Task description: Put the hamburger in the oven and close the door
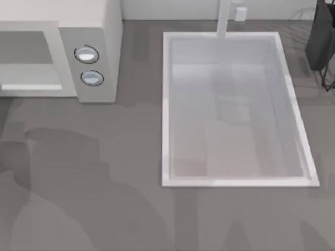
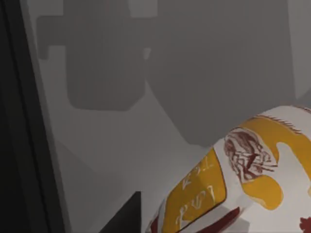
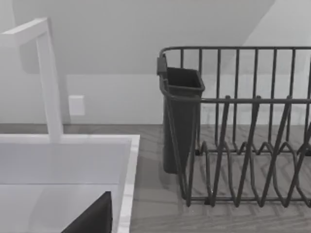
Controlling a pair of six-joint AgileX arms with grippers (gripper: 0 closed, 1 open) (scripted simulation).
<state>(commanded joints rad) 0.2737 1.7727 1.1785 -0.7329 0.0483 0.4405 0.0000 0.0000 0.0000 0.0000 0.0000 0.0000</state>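
A dark sliver of the AgileX left claw (image 2: 124,216) juts into the left wrist view, and just beside it sits the hamburger (image 2: 243,179), a rounded shape in white with yellow-orange patches and dark red markings. Beyond the claw and the hamburger lies the plain grey counter crossed by blocky shadows. A dark upright edge runs down one side of that view. Whether the left claw is spread, pressed together or pinching the hamburger cannot be told.

From above, the oven (image 1: 99,31) stands at the far left of the grey surface (image 1: 104,183), its two round knobs (image 1: 86,54) stacked on the grey panel. The open cavity, with its white frame, lies to the left of them. A large white sink (image 1: 165,104) takes up the middle and right of the surface, with a white faucet (image 1: 224,18) at its far rim.

The right claw (image 3: 92,218) shows as a dark wedge over the sink's corner. Ahead of it stands a dark wire dish rack (image 3: 243,145) with a cutlery cup (image 3: 180,116) hung on its near end. Its state cannot be told either.
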